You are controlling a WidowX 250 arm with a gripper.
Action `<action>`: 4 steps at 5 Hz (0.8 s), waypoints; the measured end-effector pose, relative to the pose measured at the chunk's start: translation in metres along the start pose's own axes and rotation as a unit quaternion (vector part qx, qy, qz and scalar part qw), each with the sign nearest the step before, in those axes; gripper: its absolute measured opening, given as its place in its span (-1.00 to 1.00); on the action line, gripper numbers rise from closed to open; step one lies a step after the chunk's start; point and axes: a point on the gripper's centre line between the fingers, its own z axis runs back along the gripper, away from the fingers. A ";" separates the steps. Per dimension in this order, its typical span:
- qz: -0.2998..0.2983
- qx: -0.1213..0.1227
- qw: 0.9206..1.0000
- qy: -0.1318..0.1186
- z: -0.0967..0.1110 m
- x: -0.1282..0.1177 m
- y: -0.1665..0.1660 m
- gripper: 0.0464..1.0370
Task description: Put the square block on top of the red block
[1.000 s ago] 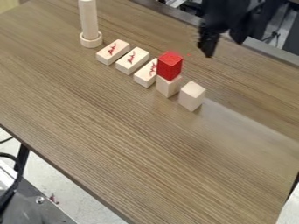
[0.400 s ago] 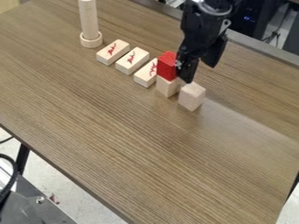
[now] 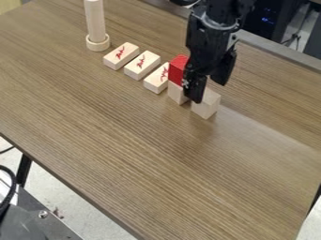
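While the square block (image 3: 207, 109) stands on the desk (image 3: 113, 140), at the near right of the red block (image 3: 177, 70), the stacking is not done; grasping, lifting and placing are left. The claw (image 3: 209, 92), beside the red block, is spread wide and seems to hold nothing; its touching I cannot tell. The red block sits on a pale block (image 3: 177, 93).

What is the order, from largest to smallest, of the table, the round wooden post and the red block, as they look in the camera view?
1. Table
2. Round wooden post
3. Red block, partly hidden by the claw
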 end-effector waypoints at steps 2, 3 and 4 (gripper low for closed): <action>-0.003 -0.004 1.000 -0.002 -0.007 0.000 -0.002 0.92; -0.008 0.007 1.000 -0.012 -0.017 0.002 0.002 0.92; -0.008 0.023 1.000 -0.014 -0.029 0.003 0.009 0.82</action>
